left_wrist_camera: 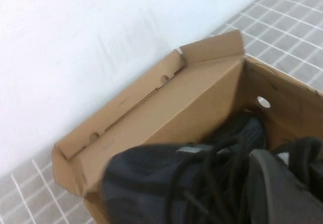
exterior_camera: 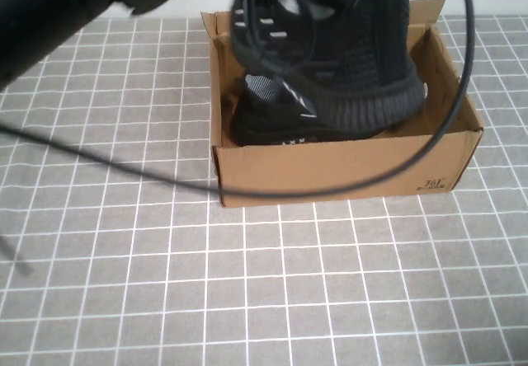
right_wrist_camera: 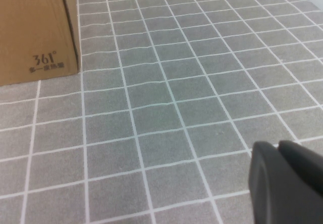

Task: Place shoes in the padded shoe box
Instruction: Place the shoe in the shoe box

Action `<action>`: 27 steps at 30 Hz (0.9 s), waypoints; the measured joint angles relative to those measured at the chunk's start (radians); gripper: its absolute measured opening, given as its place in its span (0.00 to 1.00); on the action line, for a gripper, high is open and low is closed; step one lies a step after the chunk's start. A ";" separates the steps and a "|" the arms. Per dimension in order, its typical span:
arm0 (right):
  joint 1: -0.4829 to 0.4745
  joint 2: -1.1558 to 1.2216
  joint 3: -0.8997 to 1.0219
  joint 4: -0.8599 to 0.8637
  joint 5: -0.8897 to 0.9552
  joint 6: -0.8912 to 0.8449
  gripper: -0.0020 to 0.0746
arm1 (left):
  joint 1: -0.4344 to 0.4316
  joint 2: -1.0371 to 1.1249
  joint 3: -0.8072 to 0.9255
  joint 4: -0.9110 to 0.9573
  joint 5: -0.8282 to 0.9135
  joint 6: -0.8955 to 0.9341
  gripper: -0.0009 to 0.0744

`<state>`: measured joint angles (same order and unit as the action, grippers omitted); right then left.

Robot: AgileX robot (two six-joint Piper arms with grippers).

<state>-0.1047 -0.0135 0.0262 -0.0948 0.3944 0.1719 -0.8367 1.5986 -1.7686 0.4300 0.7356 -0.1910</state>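
Note:
The brown cardboard shoe box [exterior_camera: 330, 168] stands at the middle back of the table. One black knit shoe [exterior_camera: 272, 119] lies inside it at the left. The second black shoe [exterior_camera: 355, 44] hangs tilted over the box opening, its sole above the box's right half. My left gripper [left_wrist_camera: 247, 183] is shut on this shoe at the laces; one dark finger [left_wrist_camera: 282, 188] shows beside the shoe [left_wrist_camera: 151, 178], above the box [left_wrist_camera: 166, 113]. My right gripper [right_wrist_camera: 290, 178] is shut and empty, low over the tiled mat to the right of the box corner [right_wrist_camera: 35, 27].
A grey mat with a white grid [exterior_camera: 289, 283] covers the table. A black cable [exterior_camera: 124, 168] arcs across the view in front of the box. A white wall [left_wrist_camera: 75, 42] stands right behind the box.

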 joint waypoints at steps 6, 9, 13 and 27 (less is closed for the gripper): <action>0.000 0.000 0.000 0.000 0.000 0.000 0.02 | 0.000 0.155 -0.247 0.007 0.202 -0.093 0.01; 0.000 0.000 0.000 0.000 0.000 0.000 0.02 | 0.004 0.256 -0.401 0.007 0.373 -0.105 0.01; 0.000 0.000 0.000 0.000 0.000 0.000 0.02 | 0.011 0.373 -0.596 -0.002 0.511 -0.151 0.01; 0.000 0.000 0.000 0.000 0.000 0.000 0.02 | 0.022 0.522 -0.753 -0.044 0.554 -0.312 0.01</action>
<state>-0.1047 -0.0135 0.0262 -0.0948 0.3944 0.1719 -0.8148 2.1205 -2.5214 0.3861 1.2899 -0.5027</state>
